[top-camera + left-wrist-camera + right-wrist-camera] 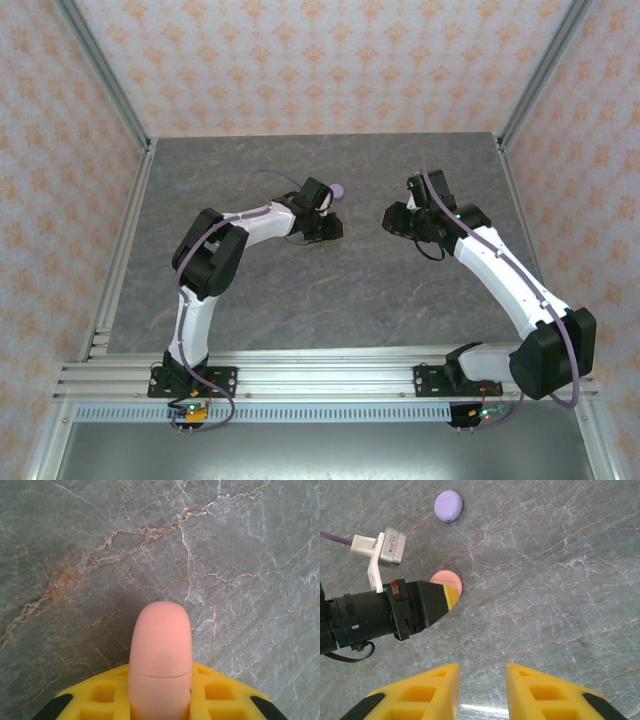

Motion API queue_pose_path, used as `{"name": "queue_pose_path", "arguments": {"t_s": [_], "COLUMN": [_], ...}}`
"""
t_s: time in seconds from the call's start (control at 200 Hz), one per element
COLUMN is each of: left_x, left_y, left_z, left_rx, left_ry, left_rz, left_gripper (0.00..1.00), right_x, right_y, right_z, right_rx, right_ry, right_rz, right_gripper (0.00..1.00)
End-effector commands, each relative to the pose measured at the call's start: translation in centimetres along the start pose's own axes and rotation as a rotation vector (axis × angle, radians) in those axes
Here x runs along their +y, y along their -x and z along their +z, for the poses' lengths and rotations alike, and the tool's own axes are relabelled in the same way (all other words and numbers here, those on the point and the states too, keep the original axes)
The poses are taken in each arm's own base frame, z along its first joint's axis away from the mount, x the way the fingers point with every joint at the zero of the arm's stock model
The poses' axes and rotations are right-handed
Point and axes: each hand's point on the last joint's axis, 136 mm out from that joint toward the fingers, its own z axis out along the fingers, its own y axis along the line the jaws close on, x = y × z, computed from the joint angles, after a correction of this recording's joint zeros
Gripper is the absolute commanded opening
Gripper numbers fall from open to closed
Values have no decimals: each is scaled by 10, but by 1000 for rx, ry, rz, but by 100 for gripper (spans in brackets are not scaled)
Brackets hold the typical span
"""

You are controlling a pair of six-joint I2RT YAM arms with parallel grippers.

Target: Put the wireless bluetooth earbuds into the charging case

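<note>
Left wrist camera: the left gripper point(160, 692) is clamped on the pink charging case point(160, 640), whose lid seam is closed. Right wrist camera: the lilac case point(448, 506) lies on the marble table point(560, 580) at twelve o'clock from the pink one. The right gripper point(482, 690) is parted and holds nothing.

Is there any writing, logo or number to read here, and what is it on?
None can be read.
The pink case, the lilac case and the silver box bear no legible marks.
</note>
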Motion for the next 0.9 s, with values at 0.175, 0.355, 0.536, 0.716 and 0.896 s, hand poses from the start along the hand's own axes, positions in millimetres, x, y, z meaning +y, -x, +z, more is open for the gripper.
{"name": "queue_pose_path", "arguments": {"t_s": [0.175, 0.355, 0.536, 0.716, 0.896], "left_x": [14, 17, 18, 22, 29], "left_y": [-2, 2, 7, 11, 14], "left_z": [7, -1, -23, -61, -113], "left_rx": [30, 6, -34, -115, -222], "left_ry": [58, 87, 129, 184, 256], "left_rz": [-40, -28, 15, 57, 107], "left_gripper": [29, 48, 67, 75, 77], "right_x": [-12, -16, -37, -69, -101], "right_y": [-9, -9, -3, 6, 17], "right_z": [5, 4, 0, -8, -18], "right_rx": [26, 20, -34, -120, -227], "right_ry": [-42, -62, -172, -341, -522], "right_rz": [-3, -10, -21, -41, -64], "right_gripper": [32, 34, 42, 47, 48]}}
